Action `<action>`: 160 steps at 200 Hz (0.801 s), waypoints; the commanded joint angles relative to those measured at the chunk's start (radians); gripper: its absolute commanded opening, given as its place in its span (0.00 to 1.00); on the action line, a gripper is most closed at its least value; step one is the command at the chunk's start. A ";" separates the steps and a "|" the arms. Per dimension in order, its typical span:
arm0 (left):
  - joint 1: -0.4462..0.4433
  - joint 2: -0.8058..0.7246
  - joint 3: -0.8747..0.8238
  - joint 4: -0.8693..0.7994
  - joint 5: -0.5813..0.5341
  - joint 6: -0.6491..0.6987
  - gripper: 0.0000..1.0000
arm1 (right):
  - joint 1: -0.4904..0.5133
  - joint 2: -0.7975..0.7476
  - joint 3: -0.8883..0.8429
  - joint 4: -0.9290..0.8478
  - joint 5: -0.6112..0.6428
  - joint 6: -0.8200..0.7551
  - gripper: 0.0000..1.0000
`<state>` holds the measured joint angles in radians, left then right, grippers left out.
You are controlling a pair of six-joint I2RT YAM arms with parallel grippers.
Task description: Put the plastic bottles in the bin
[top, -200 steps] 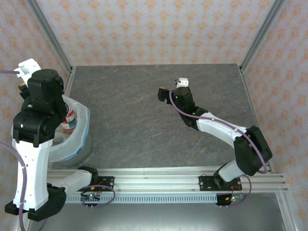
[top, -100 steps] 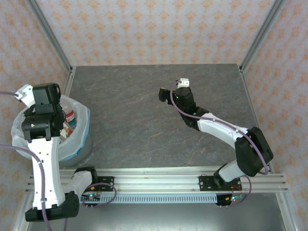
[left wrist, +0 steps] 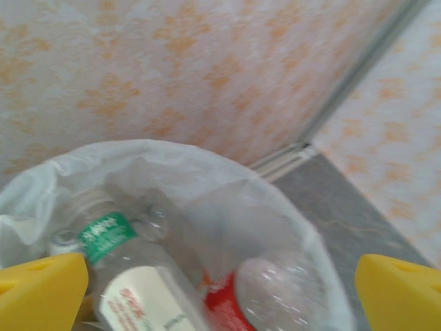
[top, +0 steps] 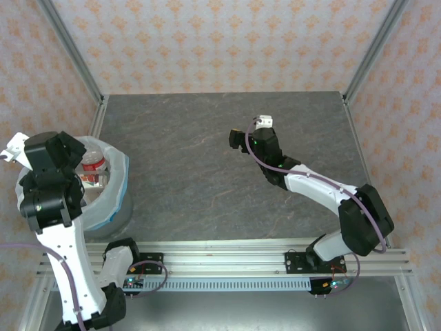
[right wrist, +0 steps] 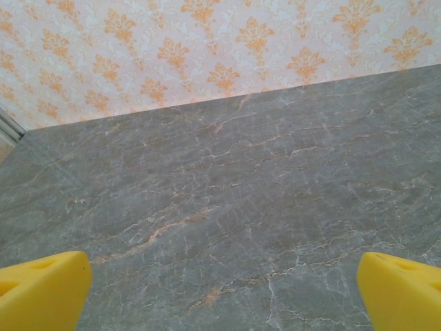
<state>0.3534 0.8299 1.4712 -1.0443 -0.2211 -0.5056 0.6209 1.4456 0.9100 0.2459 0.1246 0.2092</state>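
At the counter's (top: 207, 179) left side, near the front, stands the bin (top: 118, 181), its white bag (left wrist: 172, 155) folded over the rim. Bottles (left wrist: 138, 283) lie inside the bin: one is clear with a green band and a white label, and beside it is a red-labelled bottle (left wrist: 224, 310). The left fingers (left wrist: 41, 289) hang above the bin opening, spread wide, holding nothing. The right fingers (right wrist: 41, 286) are over the middle of the counter, spread wide, holding nothing

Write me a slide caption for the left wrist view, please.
Open left gripper above the bin, plastic bottles lying inside.
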 commanded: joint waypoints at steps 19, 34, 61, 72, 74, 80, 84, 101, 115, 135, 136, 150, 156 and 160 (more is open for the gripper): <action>-0.010 -0.058 -0.038 0.268 0.419 -0.060 0.99 | -0.008 -0.067 -0.034 0.012 0.083 -0.020 0.99; -0.077 -0.066 -0.076 0.360 0.452 -0.069 0.99 | -0.015 -0.097 -0.056 0.027 0.121 -0.033 0.99; -0.381 -0.018 -0.108 0.427 0.238 0.036 0.99 | -0.048 -0.168 -0.096 0.022 0.163 -0.050 0.99; -0.534 0.052 -0.101 0.441 0.126 0.088 0.99 | -0.069 -0.198 -0.112 0.012 0.172 -0.056 0.99; -0.567 0.069 -0.099 0.447 0.103 0.101 0.99 | -0.074 -0.201 -0.116 0.010 0.174 -0.057 0.99; -0.637 0.116 -0.093 0.461 0.030 0.139 0.99 | -0.088 -0.221 -0.126 0.005 0.179 -0.062 0.99; -0.695 0.152 -0.089 0.472 -0.023 0.171 0.99 | -0.097 -0.233 -0.134 0.002 0.181 -0.066 0.99; -0.859 0.311 -0.064 0.517 -0.202 0.300 1.00 | -0.153 -0.256 -0.164 -0.022 0.197 -0.081 0.99; -0.882 0.419 -0.060 0.548 -0.197 0.348 1.00 | -0.215 -0.309 -0.193 -0.043 0.193 -0.085 0.99; -0.881 0.509 -0.135 0.640 -0.234 0.389 1.00 | -0.308 -0.331 -0.232 -0.076 0.186 -0.104 0.99; -0.881 0.511 -0.140 0.645 -0.237 0.391 1.00 | -0.313 -0.332 -0.233 -0.079 0.186 -0.106 0.99; -0.877 0.538 -0.228 0.725 -0.290 0.427 1.00 | -0.377 -0.329 -0.256 -0.102 0.182 -0.111 0.99; -0.871 0.545 -0.259 0.743 -0.301 0.435 1.00 | -0.405 -0.325 -0.271 -0.103 0.176 -0.112 0.99; -0.864 0.548 -0.280 0.753 -0.302 0.436 1.00 | -0.422 -0.322 -0.280 -0.102 0.173 -0.111 0.99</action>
<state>-0.5282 1.3941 1.2785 -0.4152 -0.3805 -0.1638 0.2813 1.1236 0.6788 0.2028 0.2893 0.1242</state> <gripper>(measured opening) 0.999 0.992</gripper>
